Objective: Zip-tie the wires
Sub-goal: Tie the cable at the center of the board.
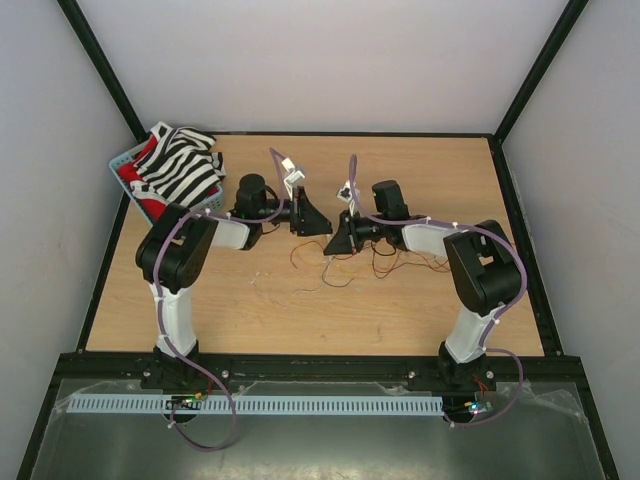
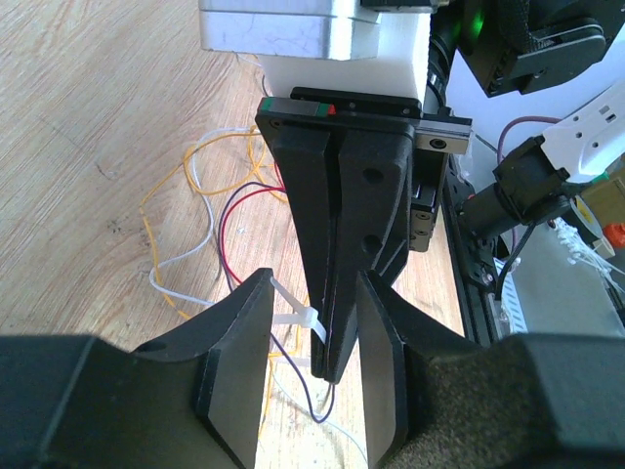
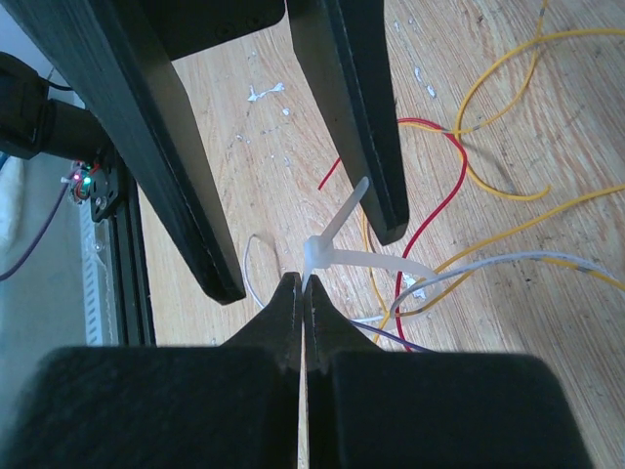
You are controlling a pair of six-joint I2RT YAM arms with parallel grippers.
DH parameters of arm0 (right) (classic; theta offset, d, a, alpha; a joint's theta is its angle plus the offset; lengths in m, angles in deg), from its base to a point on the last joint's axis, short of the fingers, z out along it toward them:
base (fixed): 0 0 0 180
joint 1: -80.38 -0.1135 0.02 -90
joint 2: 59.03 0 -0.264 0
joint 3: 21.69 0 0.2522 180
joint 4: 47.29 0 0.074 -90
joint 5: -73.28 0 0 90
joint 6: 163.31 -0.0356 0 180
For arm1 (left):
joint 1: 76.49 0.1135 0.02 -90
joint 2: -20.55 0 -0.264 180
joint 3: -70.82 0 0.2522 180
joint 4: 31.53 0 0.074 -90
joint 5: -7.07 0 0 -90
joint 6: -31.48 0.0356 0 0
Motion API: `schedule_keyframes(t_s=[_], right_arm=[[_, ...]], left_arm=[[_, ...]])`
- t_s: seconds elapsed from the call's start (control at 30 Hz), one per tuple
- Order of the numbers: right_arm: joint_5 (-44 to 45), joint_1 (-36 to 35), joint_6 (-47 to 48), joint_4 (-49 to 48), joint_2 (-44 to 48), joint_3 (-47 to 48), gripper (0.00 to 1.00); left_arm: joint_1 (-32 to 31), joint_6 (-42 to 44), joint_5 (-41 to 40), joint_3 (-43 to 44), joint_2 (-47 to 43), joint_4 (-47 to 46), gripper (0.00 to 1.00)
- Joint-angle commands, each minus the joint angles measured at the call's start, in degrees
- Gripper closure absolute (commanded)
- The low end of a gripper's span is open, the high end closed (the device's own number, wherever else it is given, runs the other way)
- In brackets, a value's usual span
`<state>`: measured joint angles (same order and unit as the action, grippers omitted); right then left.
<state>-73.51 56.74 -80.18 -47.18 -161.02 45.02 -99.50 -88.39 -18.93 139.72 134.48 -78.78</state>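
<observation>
The wires lie curled mid-table: thin red, yellow, white and purple strands. A whitish zip tie loops round some of them. My right gripper is shut on the strip right below its head, and the free tail slants up toward one left finger. In the left wrist view my left gripper stands open, its fingers on either side of the right gripper's shut fingers and the zip tie. From above, the left gripper and the right gripper meet tip to tip.
A blue basket holding a black-and-white striped cloth sits at the back left corner. Black frame rails border the wooden table. Loose wire loops spread over the wood under both grippers.
</observation>
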Motion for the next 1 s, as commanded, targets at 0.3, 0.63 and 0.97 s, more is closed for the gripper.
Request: schedule_keyframes(t_s=[0.3, 0.63, 0.97], right_arm=[[2.56, 0.26, -1.30, -3.09, 4.59, -1.85, 1.00], [-1.24, 1.79, -1.04, -3.84, 5.96, -3.31, 1.00], [-11.22, 2.21, 0.00, -3.88, 5.79, -3.38, 1.00]], left_arm=[[1.37, 1.27, 0.85, -1.69, 0.41, -2.88, 0.56], [4.00, 1.41, 1.02, -4.66, -1.06, -6.60, 0.54], [2.05, 10.68, -3.75, -10.93, -2.97, -15.85, 0.48]])
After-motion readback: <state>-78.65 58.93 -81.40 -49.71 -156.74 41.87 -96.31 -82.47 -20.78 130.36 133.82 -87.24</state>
